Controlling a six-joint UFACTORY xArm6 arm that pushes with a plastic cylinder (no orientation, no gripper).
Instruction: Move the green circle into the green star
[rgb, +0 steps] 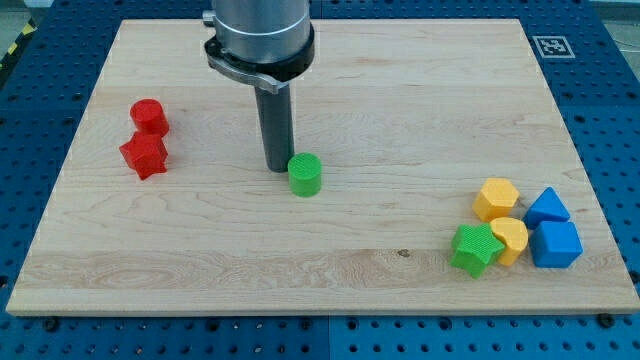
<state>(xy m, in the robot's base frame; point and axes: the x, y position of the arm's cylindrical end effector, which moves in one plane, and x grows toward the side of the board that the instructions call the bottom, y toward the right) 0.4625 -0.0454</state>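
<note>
The green circle (305, 174) is a short green cylinder near the middle of the wooden board. My tip (277, 166) stands just to its left and slightly toward the view's top, touching or almost touching it. The green star (475, 248) lies at the view's lower right, far from the circle, pressed against a yellow block.
Beside the green star sit a yellow hexagon (496, 198), a yellow block (510, 238), a blue triangle (548, 208) and a blue cube (556, 244). A red circle (149, 116) and a red star (145, 155) lie at the view's left. The board's edge (320, 308) runs along the bottom.
</note>
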